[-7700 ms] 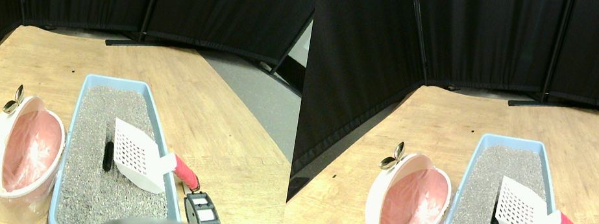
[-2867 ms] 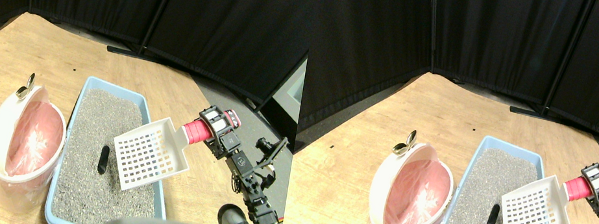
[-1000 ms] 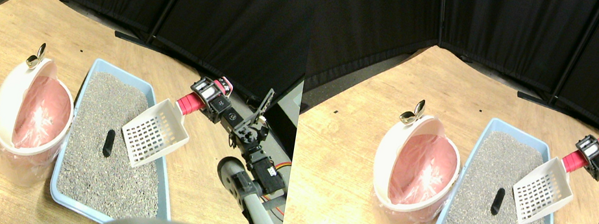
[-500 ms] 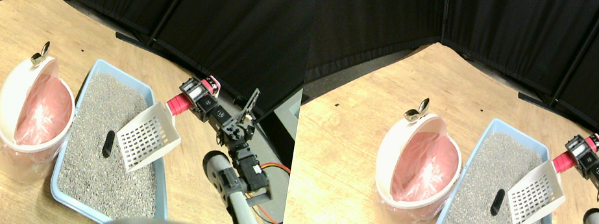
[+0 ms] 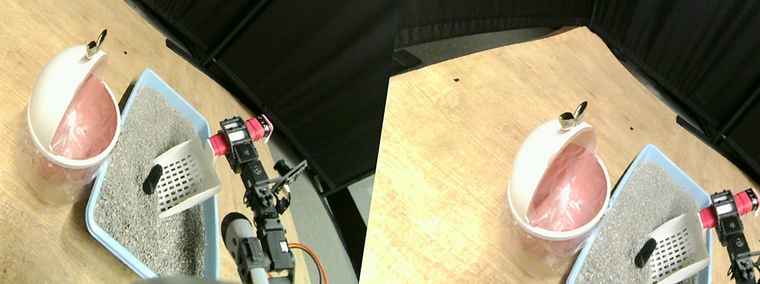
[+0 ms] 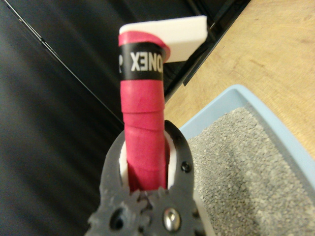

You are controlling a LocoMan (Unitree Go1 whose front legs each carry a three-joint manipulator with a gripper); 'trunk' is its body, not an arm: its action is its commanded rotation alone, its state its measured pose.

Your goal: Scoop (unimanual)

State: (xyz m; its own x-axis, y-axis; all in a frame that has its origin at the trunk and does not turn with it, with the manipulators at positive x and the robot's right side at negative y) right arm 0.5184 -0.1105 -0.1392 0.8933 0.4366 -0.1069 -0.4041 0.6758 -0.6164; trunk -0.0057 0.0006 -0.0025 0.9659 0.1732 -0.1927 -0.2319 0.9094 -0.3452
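Note:
A light blue litter tray (image 5: 139, 85) filled with grey litter (image 5: 148, 132) lies on the wooden tabletop. A short dark lump (image 5: 152, 177) rests on the litter near the tray's middle. My right gripper (image 5: 233, 142) is shut on the red wrapped handle (image 5: 247, 130) of a white slotted scoop (image 5: 185, 174). The scoop tilts down into the tray, with its front edge right beside the lump. In the wrist view the jaws (image 6: 146, 142) plainly clamp the red handle (image 6: 142, 108), with the tray rim (image 6: 275, 123) beyond.
A white bin with a pink liner (image 5: 73, 123) stands against the tray's left side, its lid tipped open and a metal clip (image 5: 94, 48) on top. Black curtains (image 5: 268, 0) close the far side. An orange cable (image 5: 318, 266) trails by the arm's base.
The camera has swung, shifting the whole picture. The scoop has come down from above the tray's right rim and moved left, so its front edge now meets the dark lump.

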